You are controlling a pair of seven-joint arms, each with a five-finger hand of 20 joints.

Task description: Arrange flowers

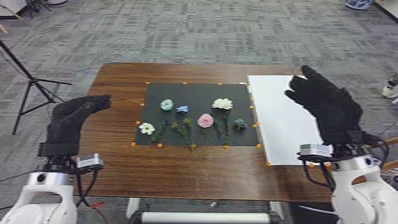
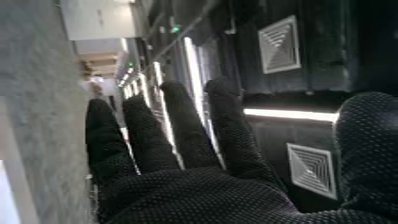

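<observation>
**Left hand [image 1: 73,117] loosely bent and right hand [image 1: 330,104] open on either side of loose flowers on a black mat [image 1: 162,91]**

In the head view, the mat lies on the brown wooden table [image 1: 160,170], with small orange dots [image 1: 160,145] around its edge. On its far left part is a pale blue flower [image 1: 166,104], and just to the right of it a small bright blue flower [image 1: 182,109]. A white bloom [image 1: 222,103] lies farther right, on the far side, its green stem running toward the near edge. A pink flower [image 1: 206,120] lies near the middle. Nearer and to the left is another white flower [image 1: 147,128], with a pale yellow centre; on the right part is a dark blue flower [image 1: 240,123]. Green sprigs [image 1: 187,127] lie between the near-left white flower and the pink one. Just to the right of the mat is a long white board [image 1: 280,120]. The left hand is above the table's left edge, its fingers loosely bent and empty. The right hand is over the right part of the board, open and empty, its fingers extended and its thumb apart.

In the right wrist view, the right hand [image 2: 213,200] has straight, slightly spread fingers, with the thumb [image 2: 366,150] well away from them. Beyond them are a bright light strip [image 2: 289,115] and square ridged panels [image 2: 311,170].
</observation>
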